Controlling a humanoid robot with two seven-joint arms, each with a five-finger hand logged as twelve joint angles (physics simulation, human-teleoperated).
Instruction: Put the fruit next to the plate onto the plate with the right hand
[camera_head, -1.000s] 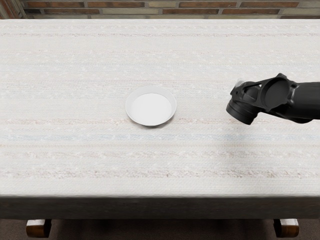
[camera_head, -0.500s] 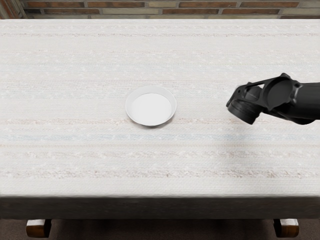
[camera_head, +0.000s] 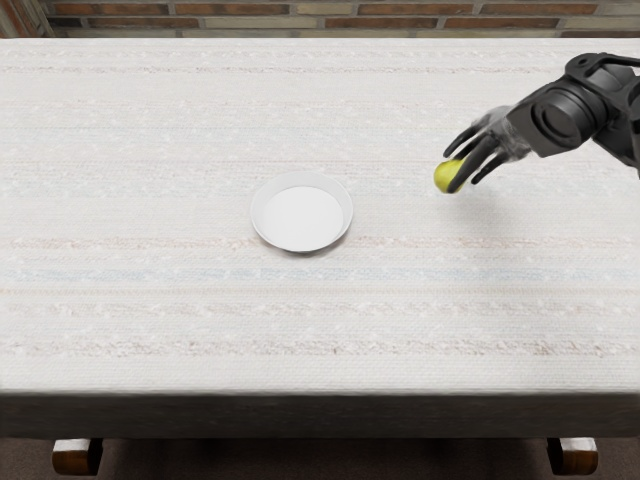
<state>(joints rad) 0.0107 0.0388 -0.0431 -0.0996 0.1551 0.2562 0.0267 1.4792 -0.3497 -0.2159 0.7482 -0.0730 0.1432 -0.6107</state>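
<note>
My right hand (camera_head: 480, 148) holds the yellow-green fruit (camera_head: 444, 177) with curled fingers, well apart from the white plate (camera_head: 300, 215).

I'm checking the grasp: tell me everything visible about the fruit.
The fruit is small, round, smooth and yellow-green, with no stem or marks visible. It is right of the white plate, clearly apart from it, over the pale table. The right hand has its dark fingers curled around the fruit's right side, hiding part of it. Whether it touches the table cannot be told.
</note>
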